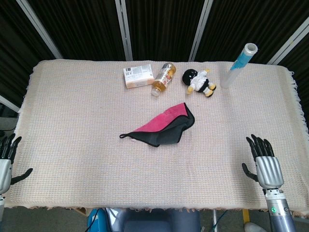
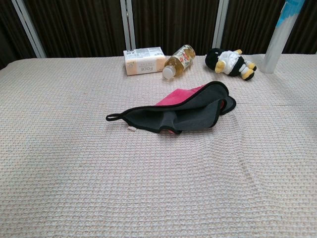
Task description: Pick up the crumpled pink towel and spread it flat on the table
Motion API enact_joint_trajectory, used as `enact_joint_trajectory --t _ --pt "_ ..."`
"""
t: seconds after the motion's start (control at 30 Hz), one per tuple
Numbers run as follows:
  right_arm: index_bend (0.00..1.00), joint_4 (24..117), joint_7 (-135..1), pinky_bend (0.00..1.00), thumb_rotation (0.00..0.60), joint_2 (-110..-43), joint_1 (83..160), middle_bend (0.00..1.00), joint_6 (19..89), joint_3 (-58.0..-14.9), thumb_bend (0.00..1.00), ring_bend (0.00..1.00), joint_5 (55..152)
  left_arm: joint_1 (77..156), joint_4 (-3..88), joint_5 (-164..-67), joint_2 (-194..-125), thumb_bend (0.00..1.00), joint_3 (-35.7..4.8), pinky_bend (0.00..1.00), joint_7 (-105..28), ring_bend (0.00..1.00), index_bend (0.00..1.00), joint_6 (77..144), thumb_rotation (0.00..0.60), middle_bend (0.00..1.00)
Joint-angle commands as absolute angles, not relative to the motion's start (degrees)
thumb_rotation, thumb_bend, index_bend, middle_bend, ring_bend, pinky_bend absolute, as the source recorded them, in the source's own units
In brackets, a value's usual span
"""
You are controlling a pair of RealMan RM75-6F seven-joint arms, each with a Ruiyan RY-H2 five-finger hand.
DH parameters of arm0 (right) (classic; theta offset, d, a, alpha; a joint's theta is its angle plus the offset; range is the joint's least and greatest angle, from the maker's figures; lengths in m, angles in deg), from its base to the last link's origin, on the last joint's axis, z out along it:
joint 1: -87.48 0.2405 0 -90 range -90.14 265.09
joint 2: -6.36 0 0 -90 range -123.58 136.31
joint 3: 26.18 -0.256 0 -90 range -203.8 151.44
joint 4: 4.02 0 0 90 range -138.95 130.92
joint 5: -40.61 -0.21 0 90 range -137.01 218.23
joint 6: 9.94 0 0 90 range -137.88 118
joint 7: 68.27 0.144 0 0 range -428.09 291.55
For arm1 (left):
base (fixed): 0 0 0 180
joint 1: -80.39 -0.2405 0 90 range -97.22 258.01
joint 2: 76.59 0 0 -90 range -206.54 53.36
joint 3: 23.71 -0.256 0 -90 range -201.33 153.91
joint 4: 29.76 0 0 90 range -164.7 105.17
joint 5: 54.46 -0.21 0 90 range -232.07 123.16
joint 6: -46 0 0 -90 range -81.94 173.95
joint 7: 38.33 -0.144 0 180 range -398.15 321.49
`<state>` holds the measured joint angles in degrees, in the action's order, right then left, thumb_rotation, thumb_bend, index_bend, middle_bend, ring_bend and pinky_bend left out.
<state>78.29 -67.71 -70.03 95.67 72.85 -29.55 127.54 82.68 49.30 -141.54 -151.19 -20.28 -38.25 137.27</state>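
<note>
towel waiting, both hands idle

head view: the crumpled pink towel with dark grey backing [image 1: 161,126] lies folded over, well ahead of and between the two hands. the right hand [image 1: 264,162] hovers empty, fingers apart. the left hand [image 1: 7,153], cut off by the frame edge, also looks empty and spread. best to grip the black-edged rim, lifting gently so the fold opens.

chest view: neither hand shows. the towel's grey side hides most of the pink; its loop points towards the left hand's side.
</note>
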Motion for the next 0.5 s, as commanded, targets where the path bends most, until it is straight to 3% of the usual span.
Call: enact_joint_trajectory --t 0.03,0.5 --pt "0.00 78.29 -67.69 0.00 0.600 -70.03 95.68 0.00 72.84 -29.54 0.35 0.00 127.56 82.69 49.33 -141.54 -151.21 0.07 -20.28 0.00 -38.23 0.00 0.01 137.27 0.600 0.00" --pt "0.00 77.90 -67.65 0.00 0.600 -70.43 95.74 0.00 72.74 -29.59 0.35 0.00 127.50 82.92 48.19 -141.32 -151.64 0.07 -20.29 0.00 -37.87 0.00 0.01 136.68 0.600 0.00"
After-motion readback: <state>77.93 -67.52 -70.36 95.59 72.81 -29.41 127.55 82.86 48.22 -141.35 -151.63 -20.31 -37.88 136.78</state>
